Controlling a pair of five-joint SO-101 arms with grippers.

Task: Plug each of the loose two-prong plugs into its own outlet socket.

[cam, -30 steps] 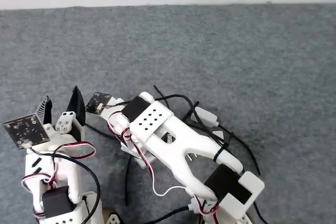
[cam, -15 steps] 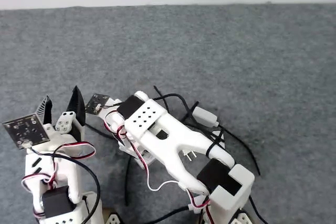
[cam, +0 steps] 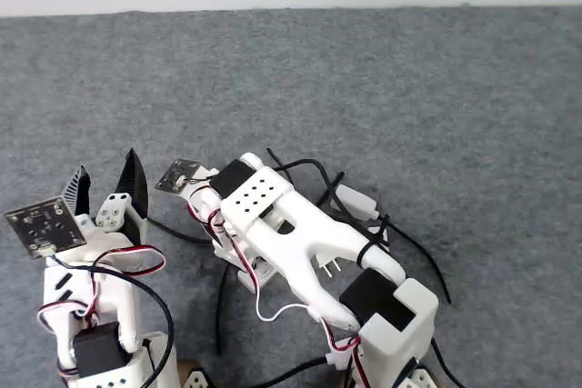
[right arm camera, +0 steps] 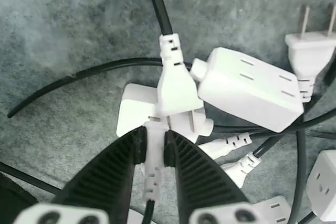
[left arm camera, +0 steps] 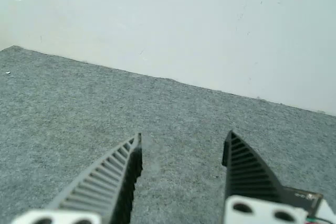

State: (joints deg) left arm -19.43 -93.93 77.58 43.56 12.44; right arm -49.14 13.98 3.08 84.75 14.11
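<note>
Right wrist view gives you the best read: your right hand [right arm camera: 155, 136] has its fingers pressed almost together, pinching a white plug [right arm camera: 154, 151] at the narrow neck where the body runs into its ribbed sleeve [right arm camera: 151, 184]. That plug sits in the tangle of black cables [right arm camera: 157, 3] toward the edge of the table [cam: 409, 79] where the arms stand, touching a flat white block and just beside the slotted outlet block [right arm camera: 247, 90]. A loose two-prong plug [right arm camera: 310, 51] lies past the far end of that block, prongs bare and unplugged. Expect all of these to be light, hard and smooth, so they can slip or twist between the ridged fingers. The sleeve is the soft part and will likely bend under a push, so you would do better to hold the flat sides of the plug body. The cables look stiff and springy, and since they cross one another, lifting one plug will probably drag its neighbours. The prongs are thin metal, so keep them square to the slots. The outlet block looks light enough to slide on the grey felt when pushed, so it may need bracing. Your left hand [left arm camera: 184, 139] is spread wide and holds nothing, raised over bare felt near the left corner of that same edge.
</note>
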